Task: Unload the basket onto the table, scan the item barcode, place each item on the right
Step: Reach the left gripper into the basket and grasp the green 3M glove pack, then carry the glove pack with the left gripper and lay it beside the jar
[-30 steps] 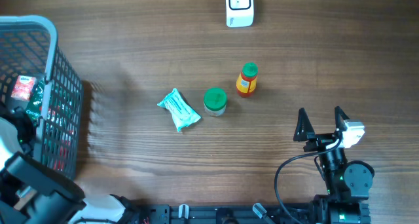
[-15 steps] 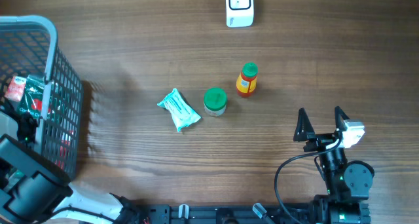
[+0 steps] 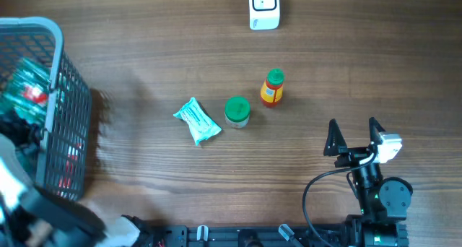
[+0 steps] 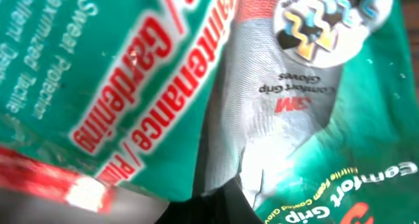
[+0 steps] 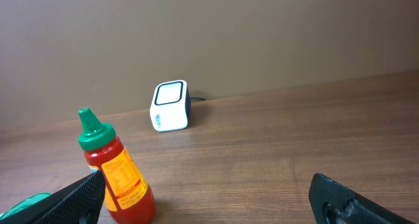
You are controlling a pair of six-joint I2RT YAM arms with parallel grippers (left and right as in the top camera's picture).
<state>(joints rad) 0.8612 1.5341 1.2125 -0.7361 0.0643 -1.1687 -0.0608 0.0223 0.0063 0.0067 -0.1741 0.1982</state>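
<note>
Inside the grey mesh basket [image 3: 72,110] at the left edge of the surface [image 3: 144,45], the left claw [image 4: 204,199] is clamped tight on a green-and-red plastic packet of gardening gloves [image 4: 131,86]; the right claw [image 3: 353,128] gapes wide, empty, near the front-right corner.

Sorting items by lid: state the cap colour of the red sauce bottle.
Green; the pointed cap on the red plastic sauce bottle shows best in right wrist view.

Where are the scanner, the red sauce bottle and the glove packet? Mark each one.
scanner [image 3: 264,17], overhead view, on its white body.
red sauce bottle [image 3: 271,94], overhead view, on its yellow label.
glove packet [image 4: 288,112], left wrist view, on its grey middle panel.
</note>
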